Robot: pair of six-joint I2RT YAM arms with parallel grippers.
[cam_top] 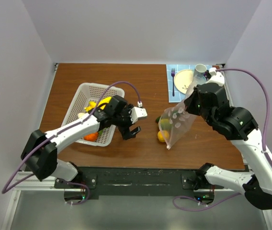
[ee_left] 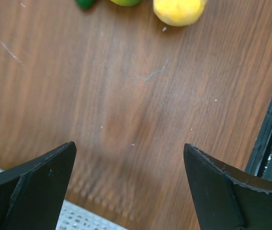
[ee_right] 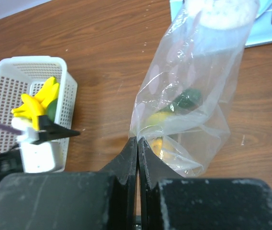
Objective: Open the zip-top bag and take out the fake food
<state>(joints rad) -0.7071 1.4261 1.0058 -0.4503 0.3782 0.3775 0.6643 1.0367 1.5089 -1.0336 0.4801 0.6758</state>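
Observation:
My right gripper (cam_top: pixel 187 106) is shut on a pinched edge of the clear zip-top bag (cam_top: pixel 176 125) and holds it up, so the bag hangs down to the table. In the right wrist view the shut jaws (ee_right: pixel 138 140) grip the bag (ee_right: pixel 198 72). On the table at its lower end lie a dark green piece (ee_right: pixel 187 99) and a yellow lemon (ee_right: pixel 159 117). My left gripper (cam_top: pixel 133 122) stands open and empty between basket and bag. Its wrist view shows the gripper (ee_left: pixel 129 146) over bare wood, with a lemon (ee_left: pixel 179 9) ahead. Yellow bananas (cam_top: pixel 99 103) and an orange fruit (cam_top: pixel 91 136) lie in the basket.
The white perforated basket (cam_top: pixel 81 98) stands at the left, just behind my left gripper. At the back right a blue mat carries a yellow plate (cam_top: pixel 184 81), a fork (cam_top: pixel 173 79) and a cup (cam_top: pixel 200 71). The table's black front rail (ee_left: pixel 270 139) is near the left gripper.

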